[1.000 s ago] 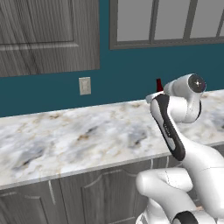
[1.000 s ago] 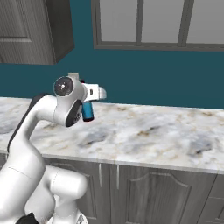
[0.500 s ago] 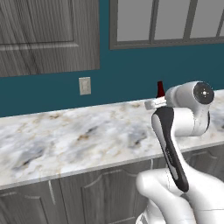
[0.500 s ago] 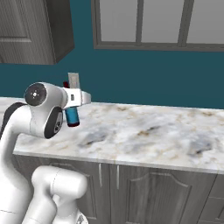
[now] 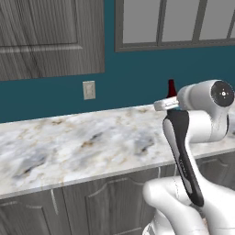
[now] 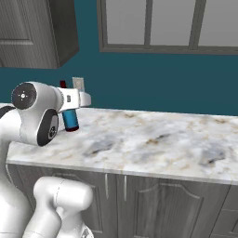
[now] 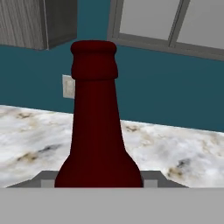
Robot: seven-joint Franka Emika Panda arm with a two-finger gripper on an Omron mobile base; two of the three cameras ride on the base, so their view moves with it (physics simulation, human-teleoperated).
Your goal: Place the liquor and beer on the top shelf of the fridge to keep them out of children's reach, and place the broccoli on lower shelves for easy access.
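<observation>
White arm rises at lower left, elbow joint at left edge, hand reaching right. Gripper (image 6: 70,108) largely hidden behind arm; jaw spacing unclear. Beer (image 6: 70,120) upright at hand, blue label band visible below hand, dark red cap poking above it; bottle base just over marble counter (image 6: 153,144), contact unclear. Wall outlet (image 6: 78,83) just behind bottle on teal wall (image 6: 153,81). Window (image 6: 169,25) above. Grey wood upper cabinet (image 6: 32,30) top left. Grey base cabinets (image 6: 153,204) under counter.
</observation>
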